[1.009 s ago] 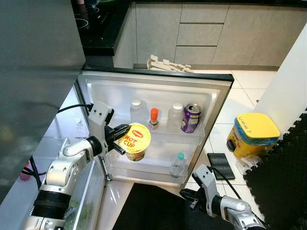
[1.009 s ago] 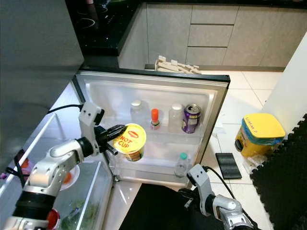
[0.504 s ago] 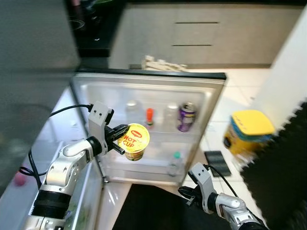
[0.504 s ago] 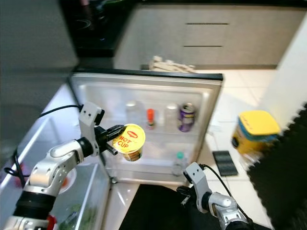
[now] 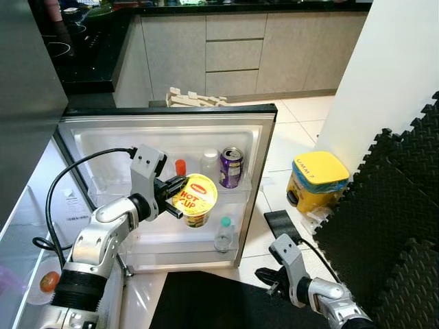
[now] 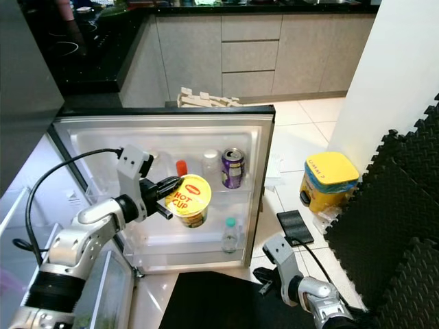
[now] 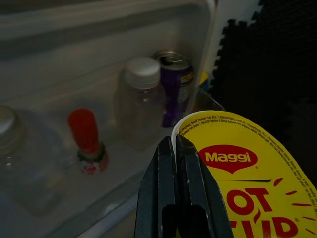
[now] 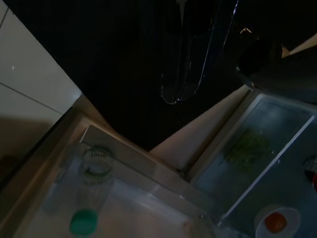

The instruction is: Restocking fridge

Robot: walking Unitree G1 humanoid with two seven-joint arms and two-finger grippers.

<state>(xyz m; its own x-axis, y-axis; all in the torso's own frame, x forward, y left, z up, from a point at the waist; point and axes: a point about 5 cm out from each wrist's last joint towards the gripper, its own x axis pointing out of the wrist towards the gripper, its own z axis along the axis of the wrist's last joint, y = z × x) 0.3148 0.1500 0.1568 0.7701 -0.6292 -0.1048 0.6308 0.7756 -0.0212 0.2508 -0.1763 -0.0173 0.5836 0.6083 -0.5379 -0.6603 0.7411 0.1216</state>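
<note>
— While the left gripper (image 5: pixel 173 197) pinches the yellow noodle cup's (image 5: pixel 195 199) thin rim before the fridge door (image 5: pixel 168 188) shelves, what's behind?
— Wrist view: translucent bottle (image 7: pixel 140 101), purple can (image 7: pixel 176 84). Right gripper (image 5: pixel 269 275): cannot tell.

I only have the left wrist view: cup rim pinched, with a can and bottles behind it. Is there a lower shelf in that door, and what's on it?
Observer: Yes. The lower door shelf holds one green-capped bottle, standing below the purple can.
Operator: Where is the cup relative to the shelves?
Observer: The left gripper holds the Maggi hot cup in front of the door. Its base is above the lower shelf and appears to rest on nothing.
Operator: And the right arm?
Observer: The right gripper is low, near the door's bottom corner, at the edge of the dark mat.
</note>
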